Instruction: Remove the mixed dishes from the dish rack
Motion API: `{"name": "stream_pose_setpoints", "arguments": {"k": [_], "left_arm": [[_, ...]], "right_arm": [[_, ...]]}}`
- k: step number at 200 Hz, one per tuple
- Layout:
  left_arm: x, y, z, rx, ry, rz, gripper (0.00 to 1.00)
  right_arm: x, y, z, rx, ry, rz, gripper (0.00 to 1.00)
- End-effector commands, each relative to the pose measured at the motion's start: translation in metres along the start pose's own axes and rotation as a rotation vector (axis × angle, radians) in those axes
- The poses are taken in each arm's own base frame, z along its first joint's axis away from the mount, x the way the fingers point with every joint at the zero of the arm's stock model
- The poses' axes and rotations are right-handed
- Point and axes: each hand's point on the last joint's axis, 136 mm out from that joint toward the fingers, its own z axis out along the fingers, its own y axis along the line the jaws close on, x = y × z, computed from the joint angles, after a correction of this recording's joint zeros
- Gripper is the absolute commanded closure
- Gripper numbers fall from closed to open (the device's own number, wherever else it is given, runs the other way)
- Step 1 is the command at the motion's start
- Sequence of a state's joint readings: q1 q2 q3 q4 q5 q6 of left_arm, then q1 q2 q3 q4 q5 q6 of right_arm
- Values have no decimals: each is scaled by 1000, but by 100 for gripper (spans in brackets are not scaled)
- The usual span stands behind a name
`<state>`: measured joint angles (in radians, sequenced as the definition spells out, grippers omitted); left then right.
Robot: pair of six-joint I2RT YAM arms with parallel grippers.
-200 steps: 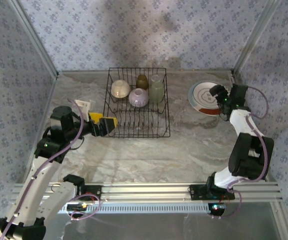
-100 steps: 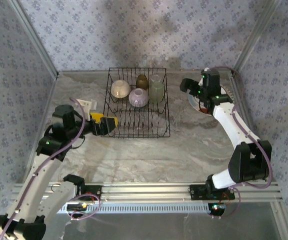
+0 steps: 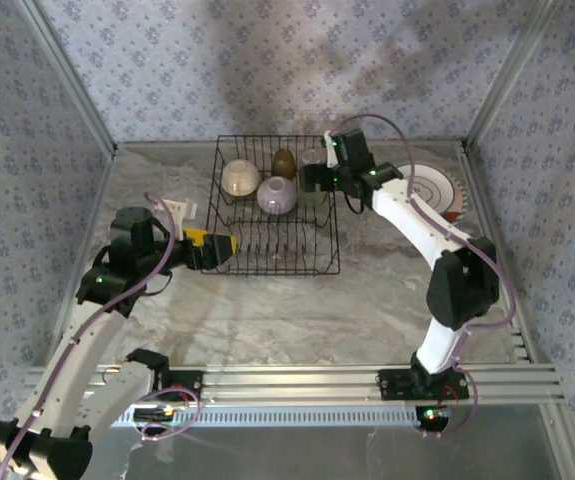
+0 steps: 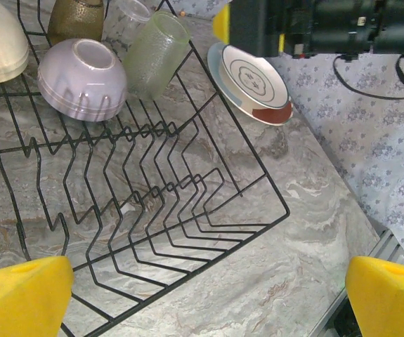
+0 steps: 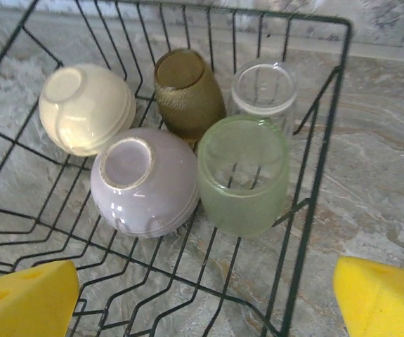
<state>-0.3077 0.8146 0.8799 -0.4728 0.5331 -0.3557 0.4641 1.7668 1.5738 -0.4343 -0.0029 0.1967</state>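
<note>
Since a second ago the right arm has swung away from the ringed plate (image 3: 432, 190), which lies flat on the worktop (image 3: 267, 310) to the right of the dish rack (image 3: 277, 258). The right end effector (image 3: 315, 180) now hangs over the rack's far right corner. Its yellow fingers (image 5: 22, 302) stand wide apart with nothing between them.

Below it, in the far end of the rack, a cream bowl (image 5: 86, 109) and a lilac bowl (image 5: 145, 181) sit upside down, side by side. An olive-brown cup (image 5: 187, 91) lies just behind the lilac bowl. A frosted green glass (image 5: 244, 175) rests against that bowl's right side. A clear glass (image 5: 263, 88) stands behind the green one, by the rack's right wall. The near half of the rack is rows of upright prongs.

The left end effector (image 3: 212, 248) has barely shifted. It hangs high above the rack's near left corner, well clear of the wire, spread wide and holding nothing.
</note>
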Motion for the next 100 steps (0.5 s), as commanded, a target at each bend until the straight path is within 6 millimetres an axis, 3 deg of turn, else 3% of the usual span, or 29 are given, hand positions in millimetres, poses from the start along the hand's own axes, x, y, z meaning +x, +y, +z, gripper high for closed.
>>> {"name": "stream_pose_setpoints", "arguments": {"k": [1,100], "left_arm": [[-1,3,0,-10,4,7,1],[0,3,1,-10,7,2,1]], "right_arm": [[1,1,9,47,48,-72,5],[11,-9,62,86,161,-86,7]]}}
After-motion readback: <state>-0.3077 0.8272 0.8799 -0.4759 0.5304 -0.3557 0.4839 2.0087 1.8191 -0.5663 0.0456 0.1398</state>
